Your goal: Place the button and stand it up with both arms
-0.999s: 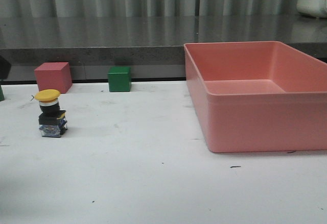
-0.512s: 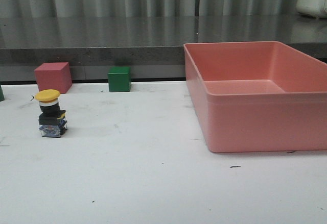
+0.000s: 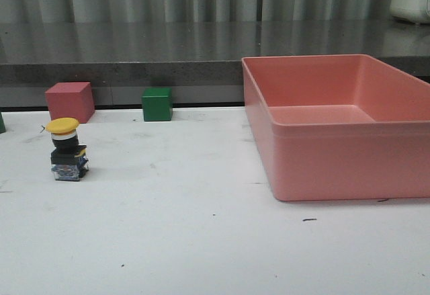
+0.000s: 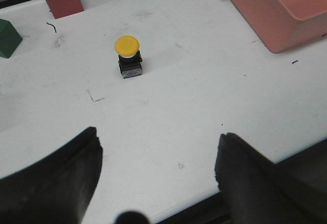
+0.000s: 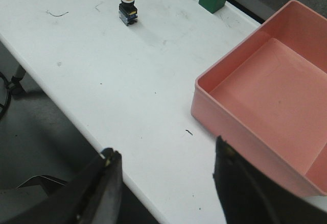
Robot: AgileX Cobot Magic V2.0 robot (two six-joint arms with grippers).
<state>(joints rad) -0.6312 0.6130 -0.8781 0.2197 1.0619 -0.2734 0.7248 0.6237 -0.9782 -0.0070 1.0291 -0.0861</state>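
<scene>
The button (image 3: pixel 67 151) stands upright on the white table at the left, yellow cap on top, black collar and bluish base below. It also shows in the left wrist view (image 4: pixel 127 57) and in the right wrist view (image 5: pixel 127 4). My left gripper (image 4: pixel 158 137) is open and empty, well back from the button above the table's front edge. My right gripper (image 5: pixel 166 155) is open and empty, above the front edge near the pink bin. Neither arm shows in the front view.
A large pink bin (image 3: pixel 336 117) fills the right side of the table. A red cube (image 3: pixel 69 101) and a green cube (image 3: pixel 156 103) sit at the back left. Another green block (image 4: pixel 7 38) lies at the far left edge.
A dark shape at the far left edge of the front view one second ago has gone out of sight. The button has not moved.
</scene>
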